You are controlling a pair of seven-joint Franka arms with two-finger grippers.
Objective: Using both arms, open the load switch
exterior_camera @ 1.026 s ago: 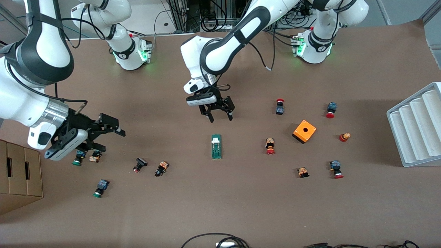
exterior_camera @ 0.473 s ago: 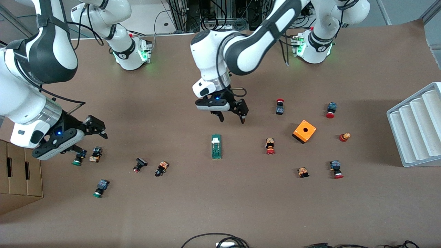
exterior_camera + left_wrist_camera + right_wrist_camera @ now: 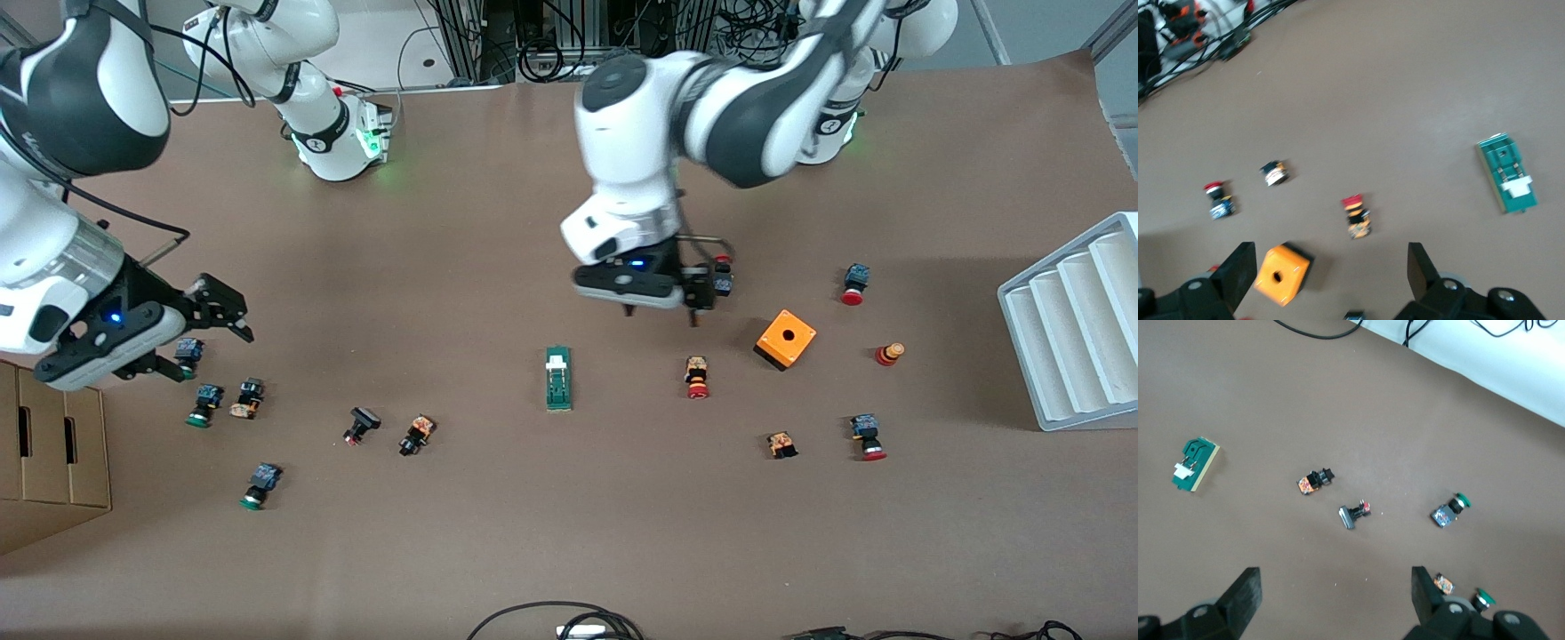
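The load switch, a narrow dark-green block with a white tab, lies flat near the table's middle; it also shows in the left wrist view and the right wrist view. My left gripper hangs open over bare table between the switch and the orange box, off toward the left arm's end of the table. Its fingers are wide apart with nothing held. My right gripper hangs open over a cluster of push buttons at the right arm's end, with bare table between its fingers.
Small red- and green-capped push buttons lie scattered on both sides of the switch. A white ribbed rack stands at the left arm's end, a cardboard box at the right arm's end. Cables lie at the table's near edge.
The left gripper has swung from over the spot just above the switch toward the orange box. The right gripper has drawn back toward its own end of the table. The switch has not moved.
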